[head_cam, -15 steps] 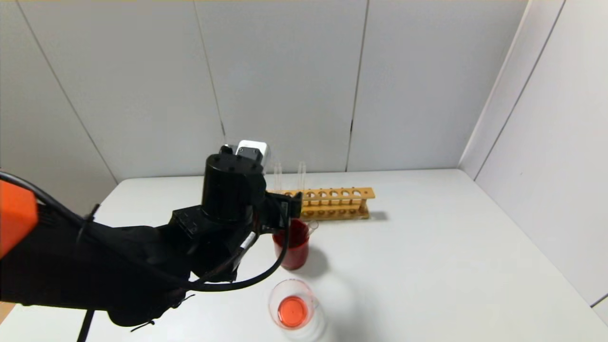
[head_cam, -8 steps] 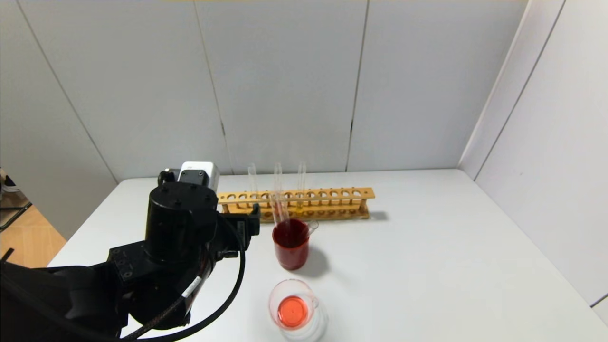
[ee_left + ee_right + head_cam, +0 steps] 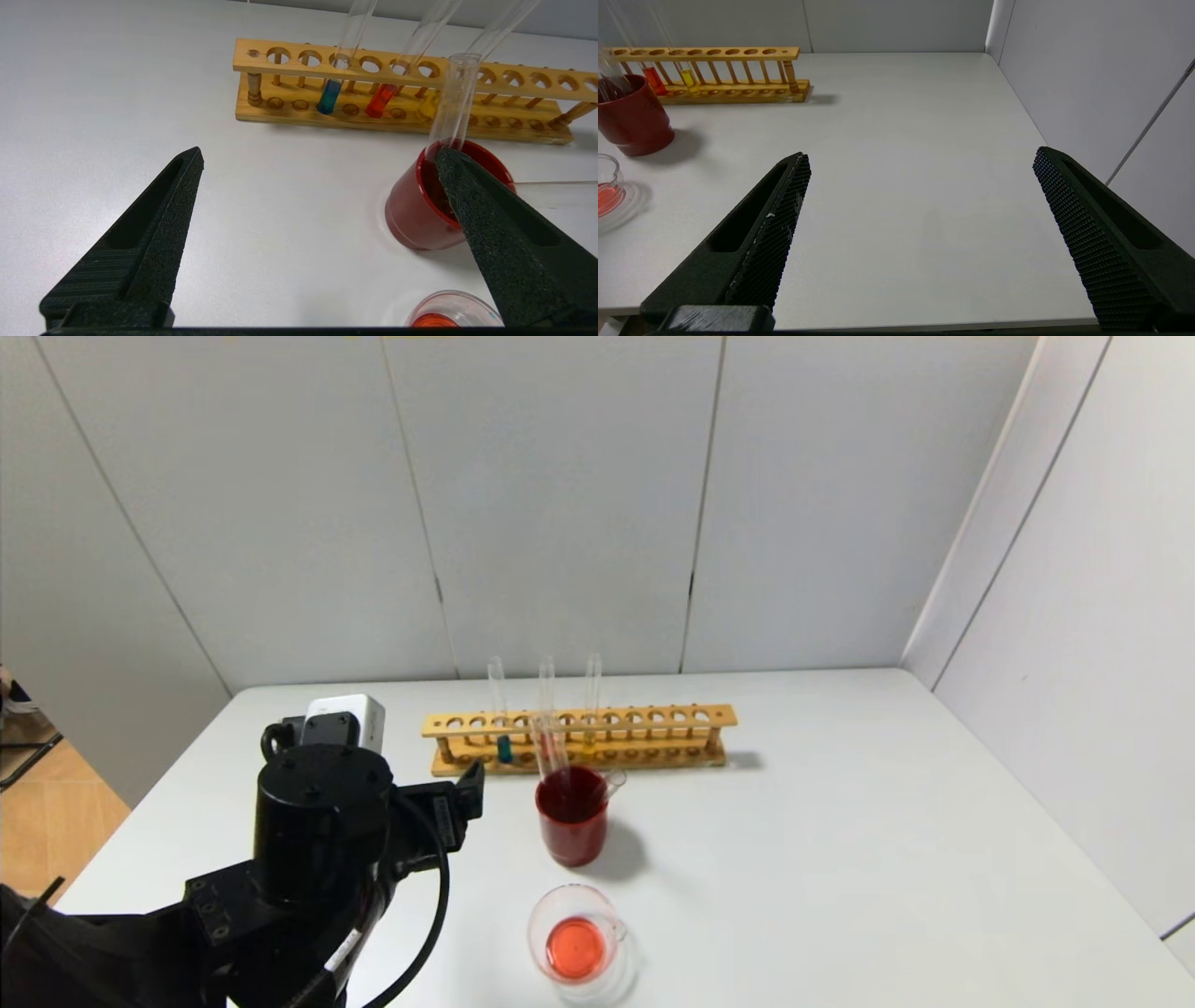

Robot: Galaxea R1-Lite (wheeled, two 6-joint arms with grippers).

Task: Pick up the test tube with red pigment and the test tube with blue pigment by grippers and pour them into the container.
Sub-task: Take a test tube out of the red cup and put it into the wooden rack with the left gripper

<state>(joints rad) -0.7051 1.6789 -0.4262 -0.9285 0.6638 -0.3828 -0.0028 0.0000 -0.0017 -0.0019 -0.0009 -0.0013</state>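
The blue-liquid test tube (image 3: 502, 745) stands in the wooden rack (image 3: 653, 717), also in the left wrist view (image 3: 330, 94). A red-liquid tube (image 3: 381, 100) and a yellow-liquid tube (image 3: 427, 107) stand beside it. A clear tube with no liquid showing (image 3: 455, 98) leans in the dark red cup (image 3: 571, 826). The clear glass container (image 3: 579, 943) holds orange-red liquid near the table's front. My left gripper (image 3: 464, 800) is open and empty, left of the red cup (image 3: 322, 156). My right gripper (image 3: 922, 155) is open and empty over bare table, out of the head view.
The white table (image 3: 840, 859) is bounded by grey wall panels at the back and right. The rack's right half has open holes. The right wrist view shows the red cup (image 3: 630, 121), the container (image 3: 607, 191) and the rack (image 3: 738, 51) far off.
My left arm has drawn back to the left and lower, away from the red cup and rack. The rack's left end and the blue tube have come into view.
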